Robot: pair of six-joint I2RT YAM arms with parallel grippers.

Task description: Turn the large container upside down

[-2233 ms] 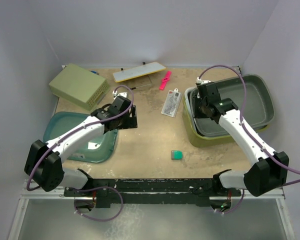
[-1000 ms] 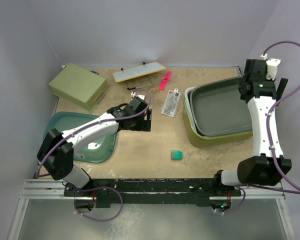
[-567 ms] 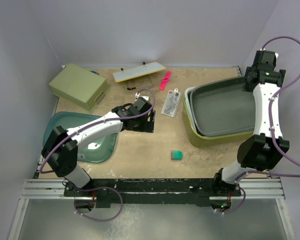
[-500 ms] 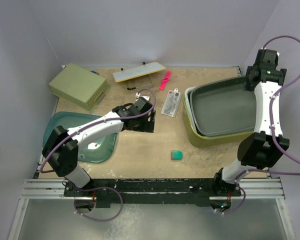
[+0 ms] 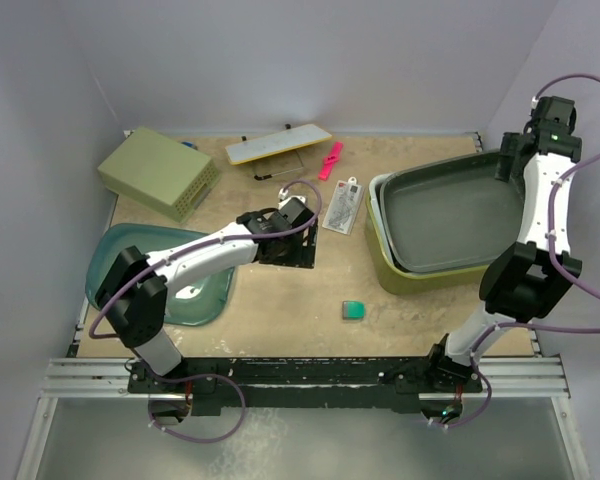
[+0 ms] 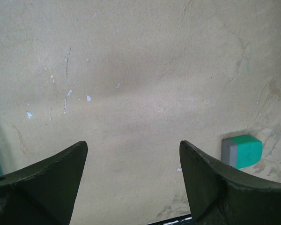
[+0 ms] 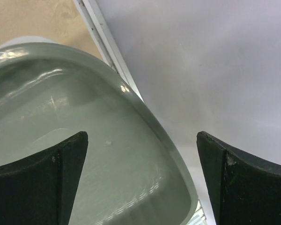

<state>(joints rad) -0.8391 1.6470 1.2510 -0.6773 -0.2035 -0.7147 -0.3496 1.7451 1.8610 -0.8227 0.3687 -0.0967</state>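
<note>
Nearest to me, the small teal block (image 5: pixel 353 310) lies on the bare table, and just beyond it my left gripper (image 5: pixel 298 250) hangs with its jaws spread wide and nothing in them, well apart from the work. The large container (image 5: pixel 410 275) sits upright at the right of the frame with a dark grey tub (image 5: pixel 450 215) nested inside it. I judge it to be light, stiff, smooth plastic, best pinched at the rim or side wall. The loose inner tub will likely slide out as it tips. Farther back, my right gripper (image 5: pixel 510 165) hovers over the far right corner, wide open and empty. In the wrist view, the grey tub's rim runs under the gap between its jaws.
</note>
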